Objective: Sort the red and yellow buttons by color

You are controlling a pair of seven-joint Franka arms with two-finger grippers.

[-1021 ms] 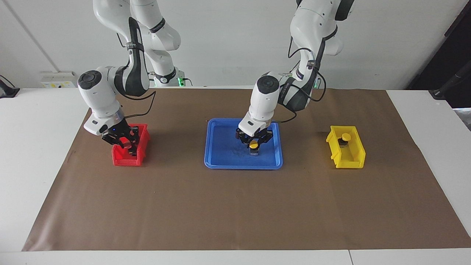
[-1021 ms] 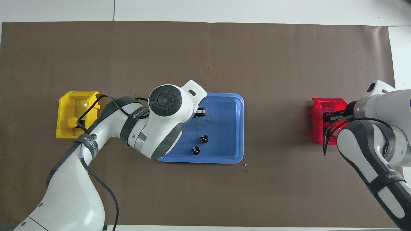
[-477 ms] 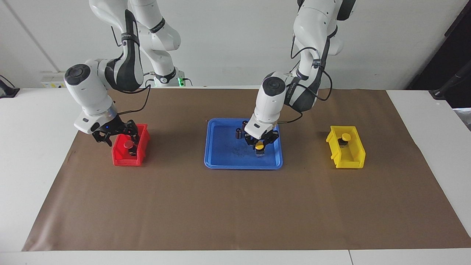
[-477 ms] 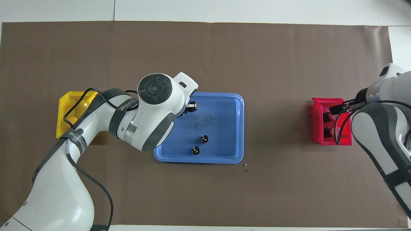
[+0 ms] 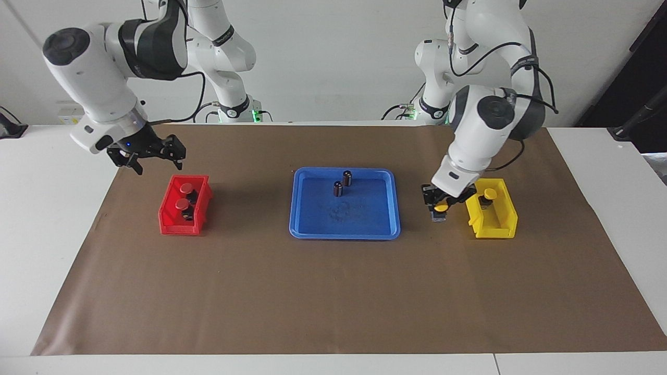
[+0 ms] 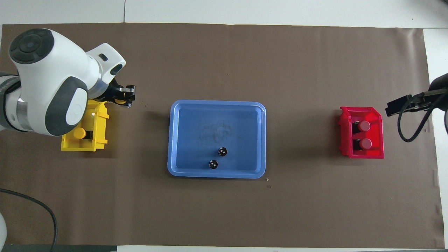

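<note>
My left gripper [image 5: 441, 205] is shut on a yellow button [image 5: 442, 208] and holds it well above the mat, between the blue tray [image 5: 312, 229] and the yellow bin [image 5: 499, 224], close to the bin's wall. It also shows in the overhead view [image 6: 123, 99]. A second yellow button [image 5: 489, 194] sits in the yellow bin. Two red buttons [image 5: 186, 187] [image 5: 181, 204] sit in the red bin [image 5: 169, 221]. My right gripper [image 5: 156, 160] is open and empty, raised high above the red bin.
Two dark brown cylinders [image 5: 347, 178] [image 5: 338, 188] stand in the blue tray at its edge nearer the robots. A brown mat [image 5: 333, 291] covers the table. The bins stand toward each end, with the tray between them.
My left gripper has lifted the yellow button out of the blue tray and carried it to the yellow bin's side. My right gripper has risen out of the red bin, leaving a red button there.
</note>
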